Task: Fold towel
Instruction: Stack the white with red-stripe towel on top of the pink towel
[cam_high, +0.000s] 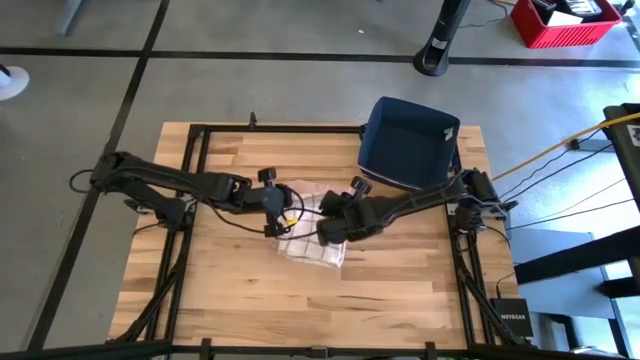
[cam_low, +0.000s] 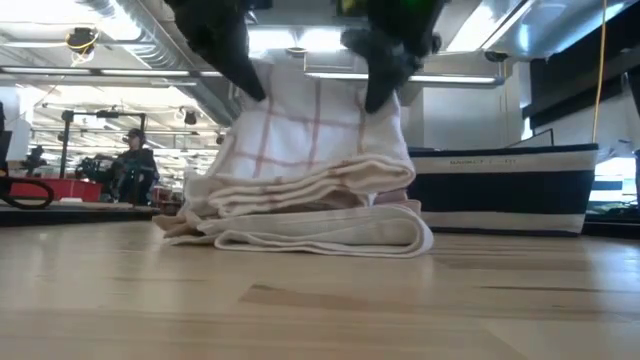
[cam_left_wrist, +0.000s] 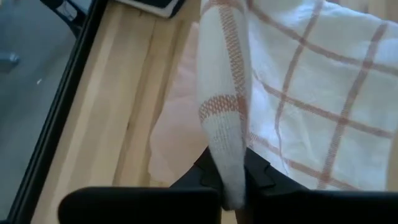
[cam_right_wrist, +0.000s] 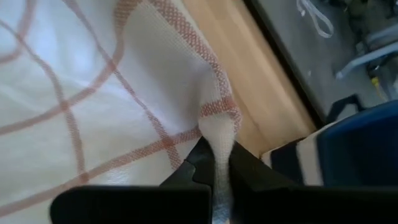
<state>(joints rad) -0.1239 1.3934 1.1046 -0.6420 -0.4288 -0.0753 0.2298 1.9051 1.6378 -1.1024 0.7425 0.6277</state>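
A white towel (cam_high: 312, 240) with thin red-brown checks lies partly folded near the table's middle; in the low view its lower folds (cam_low: 320, 225) rest stacked on the wood while its upper part (cam_low: 310, 125) is held up as a sheet. My left gripper (cam_high: 275, 222) is shut on the towel's left raised edge and my right gripper (cam_high: 330, 232) is shut on its right raised edge. Both hang above the pile, left gripper (cam_low: 245, 85) and right gripper (cam_low: 385, 85). My left gripper pinches a bunched, banded edge of the towel (cam_left_wrist: 225, 158) between its two fingers, coming from above. The cloth hangs below it down to the folds on the table. My right gripper pinches a gathered corner of the towel by its red-striped hem (cam_right_wrist: 216, 134) between its two fingers, from above. The sheet between the two grippers hangs fairly smooth, its lower part resting on the pile.
A dark blue bin (cam_high: 410, 145) with white stripes stands at the table's far right, close behind the towel (cam_low: 505, 190). Bare wood lies toward the near edge (cam_high: 300, 310). A person sits in the room beyond the table (cam_low: 130, 165).
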